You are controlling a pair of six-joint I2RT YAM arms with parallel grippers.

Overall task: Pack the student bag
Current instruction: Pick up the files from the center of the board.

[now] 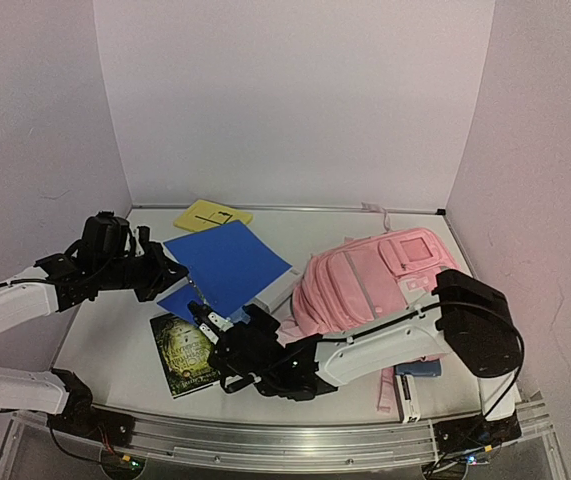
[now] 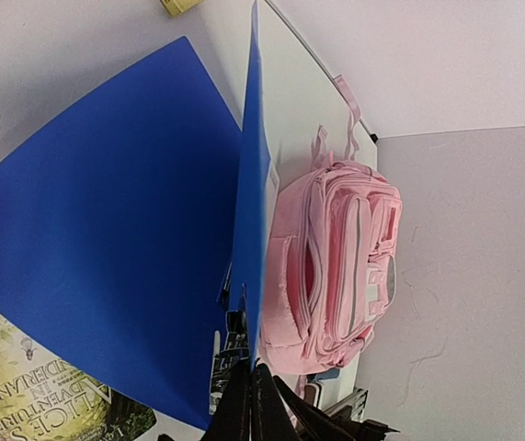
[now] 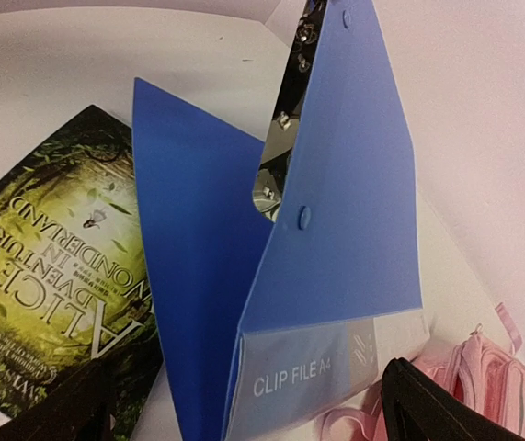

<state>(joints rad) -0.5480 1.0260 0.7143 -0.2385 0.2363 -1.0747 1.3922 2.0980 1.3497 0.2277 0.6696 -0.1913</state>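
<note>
The left fingers are pressed together at the near-left edge of the blue clip file, apparently pinching its upper cover, which stands lifted off the lower one. In the left wrist view that cover shows edge-on, running straight away from the fingertips.

The right fingers are spread wide and grip nothing. The file's folded spine, with its "CLIP FILE A4" label, lies in the gap between them. From above, this arm reaches from its base at the near right across to the file's near corner, passing along the near side of the bag.

Just left of the right fingers, an "Alice's Adventures in Wonderland" book lies flat on the white surface, partly tucked under the file's lower cover.

The student bag, a pink backpack, lies on its side on the right half of the surface, just right of the file, its front zip pockets facing up and toward the far right corner. A pink strap trails off its near side.

A flat yellow item sits by the back wall, beyond the file.
</note>
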